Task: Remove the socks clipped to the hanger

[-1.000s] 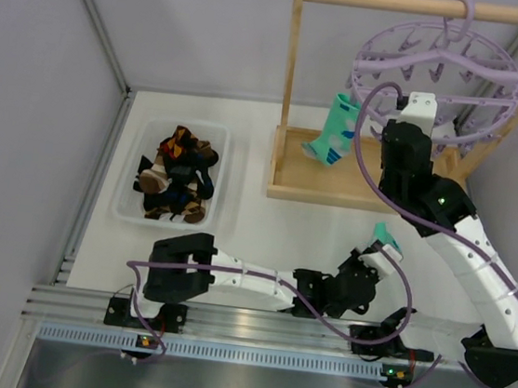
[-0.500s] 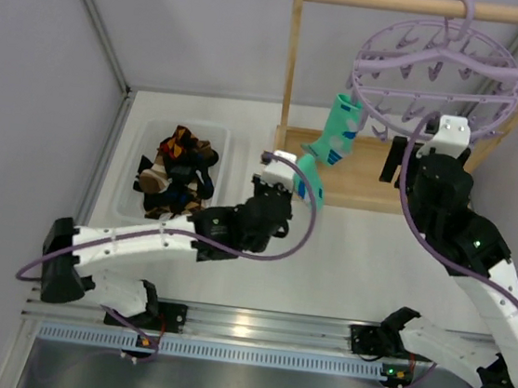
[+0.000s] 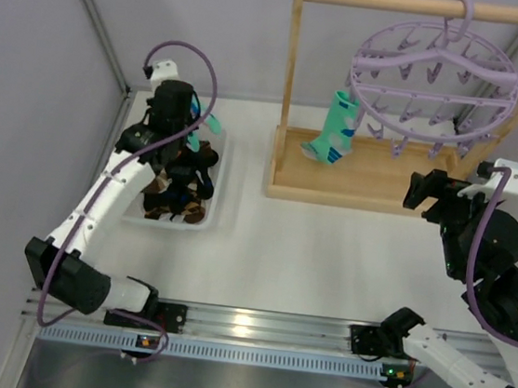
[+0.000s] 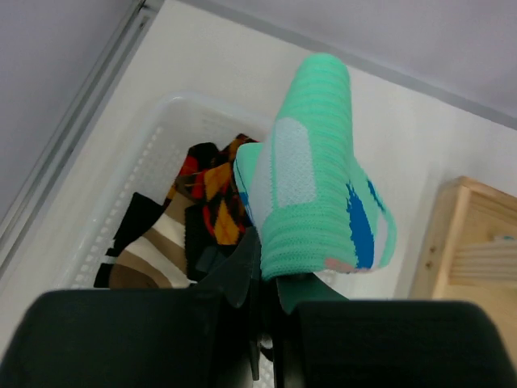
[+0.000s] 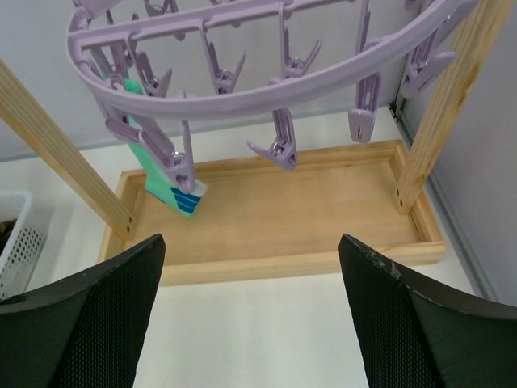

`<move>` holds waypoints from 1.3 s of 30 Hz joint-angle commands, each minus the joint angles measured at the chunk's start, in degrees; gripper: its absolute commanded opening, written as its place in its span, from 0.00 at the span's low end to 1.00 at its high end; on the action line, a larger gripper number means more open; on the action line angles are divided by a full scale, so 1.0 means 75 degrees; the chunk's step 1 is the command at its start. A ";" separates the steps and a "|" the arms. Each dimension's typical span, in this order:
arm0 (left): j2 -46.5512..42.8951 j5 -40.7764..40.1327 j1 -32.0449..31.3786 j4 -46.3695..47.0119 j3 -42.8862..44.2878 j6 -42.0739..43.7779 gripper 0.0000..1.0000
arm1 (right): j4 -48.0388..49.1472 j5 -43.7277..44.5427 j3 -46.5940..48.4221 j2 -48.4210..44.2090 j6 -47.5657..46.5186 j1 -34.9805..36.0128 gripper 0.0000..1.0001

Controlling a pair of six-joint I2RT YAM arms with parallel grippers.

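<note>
**A:** Left fingers?
**B:** Clamped together on a turquoise sock, with the left gripper poised over the far end of the white basket at the left of the table.
**A:** Inside the basket?
**B:** A heap of loose socks, black, orange and brown-striped among them.
**A:** Right fingers?
**B:** Spread wide and empty, with the right gripper nearer than the hanger, lower, and touching nothing.
**A:** On the hanger?
**B:** Only one clipped sock, turquoise, dangling at its left edge above the wooden frame. Every other visible peg bare.
**A:** Progress?
**B:** Judged nearly finished. Remaining: release of the held sock into the basket, then unclipping of the last one.
</note>
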 commanded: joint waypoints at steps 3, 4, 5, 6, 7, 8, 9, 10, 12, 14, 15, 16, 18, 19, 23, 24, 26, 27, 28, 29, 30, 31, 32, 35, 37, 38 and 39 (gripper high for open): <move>0.0976 0.2728 0.1985 -0.0692 0.0101 -0.0465 0.00 | 0.0189 -0.0187 -0.0263 -0.0028 0.0032 -0.0005 0.85; 0.1431 0.3117 0.2198 -0.0669 -0.0085 -0.0547 0.00 | 0.0224 -0.0199 -0.0298 -0.0040 0.0009 -0.0005 0.85; 0.1656 0.3376 0.2374 -0.0645 -0.0192 -0.0652 0.00 | 0.0259 -0.0222 -0.0368 -0.0063 0.0009 -0.0005 0.85; 0.1867 0.3657 0.2585 -0.0622 -0.0285 -0.0804 0.00 | 0.0318 -0.0246 -0.0403 -0.0064 -0.0003 -0.0016 0.85; 0.2113 0.3707 0.2634 -0.0587 -0.0518 -0.0864 0.00 | 0.0353 -0.0269 -0.0438 -0.0075 0.0009 -0.0016 0.85; 0.2463 0.3742 0.2634 -0.0378 -0.0660 -0.0946 0.00 | 0.0377 -0.0304 -0.0532 -0.0075 0.0009 -0.0005 0.85; 0.2652 0.3881 0.2634 -0.0248 -0.0859 -0.1109 0.00 | 0.0435 -0.0374 -0.0579 -0.0064 0.0032 -0.0005 0.85; 0.2782 0.3929 0.2634 -0.0119 -0.1023 -0.1203 0.00 | 0.0459 -0.0410 -0.0614 -0.0075 0.0055 -0.0005 0.85; 0.3074 0.3790 0.2634 0.0232 -0.1527 -0.1507 0.00 | 0.0517 -0.0515 -0.0755 -0.0075 0.0091 -0.0016 0.85; 0.3193 0.3497 0.2634 0.0421 -0.1785 -0.1637 0.00 | 0.0529 -0.0574 -0.0883 -0.0075 0.0102 -0.0016 0.86; 0.3274 0.3392 0.2634 0.0468 -0.1914 -0.1731 0.00 | 0.0529 -0.0586 -0.0919 -0.0087 0.0102 -0.0005 0.85; 0.3287 0.3112 0.2634 0.0468 -0.1985 -0.1801 0.00 | 0.0518 -0.0586 -0.0954 -0.0087 0.0102 -0.0016 0.86; 0.3205 0.2923 0.2634 0.0457 -0.2090 -0.1918 0.00 | 0.0518 -0.0528 -0.1071 -0.0134 0.0102 -0.0016 0.87; 0.2984 0.2817 0.2634 0.0468 -0.2114 -0.1942 0.00 | 0.0518 -0.0515 -0.1153 -0.0192 0.0126 -0.0016 0.87; 0.2035 0.2769 0.2634 0.0422 -0.2173 -0.1943 0.10 | 0.0471 -0.0445 -0.1364 -0.0286 0.0196 -0.0016 0.88; 0.1824 0.2781 0.2634 0.0421 -0.2173 -0.1919 0.19 | 0.0471 -0.0457 -0.1423 -0.0298 0.0208 -0.0016 0.88; 0.1194 0.2793 0.2634 0.0421 -0.2161 -0.1826 0.40 | 0.0471 -0.0468 -0.1609 -0.0298 0.0278 -0.0005 0.90; 0.1004 0.2839 0.2634 0.0410 -0.2173 -0.1814 0.55 | 0.0517 -0.0526 -0.1680 -0.0286 0.0290 -0.0016 0.90; 0.0770 0.2875 0.2634 0.0410 -0.2185 -0.1790 0.61 | 0.0541 -0.0573 -0.1762 -0.0275 0.0336 -0.0016 0.90; 0.0419 0.2910 0.2634 0.0375 -0.2185 -0.1767 0.68 | 0.0599 -0.0609 -0.1925 -0.0251 0.0360 -0.0016 0.91; 0.0219 0.2968 0.2634 0.0340 -0.2173 -0.1720 0.80 | 0.0669 -0.0690 -0.1997 -0.0240 0.0442 -0.0016 0.91; 0.0054 0.3015 0.2634 0.0316 -0.2162 -0.1685 0.87 | 0.0693 -0.0738 -0.2055 -0.0170 0.0477 -0.0028 0.92; -0.0296 0.3039 0.2634 0.0212 -0.2115 -0.1627 0.95 | 0.0763 -0.0866 -0.2172 -0.0146 0.0524 -0.0028 0.92; -0.0778 0.3261 0.2634 0.0035 -0.1928 -0.1475 0.98 | 0.0927 -0.1089 -0.2349 -0.0052 0.0676 -0.0086 0.92; -0.1258 0.3704 0.2622 -0.0012 -0.1892 -0.1427 0.98 | 0.0998 -0.1148 -0.2419 -0.0040 0.0747 -0.0133 0.92; -0.1411 0.3869 0.2622 -0.0001 -0.1880 -0.1415 0.98 | 0.1021 -0.1195 -0.2454 -0.0040 0.0770 -0.0157 0.92; -0.1644 0.4045 0.2553 0.0023 -0.1834 -0.1334 0.98 | 0.1021 -0.1299 -0.2489 -0.0052 0.0805 -0.0180 0.92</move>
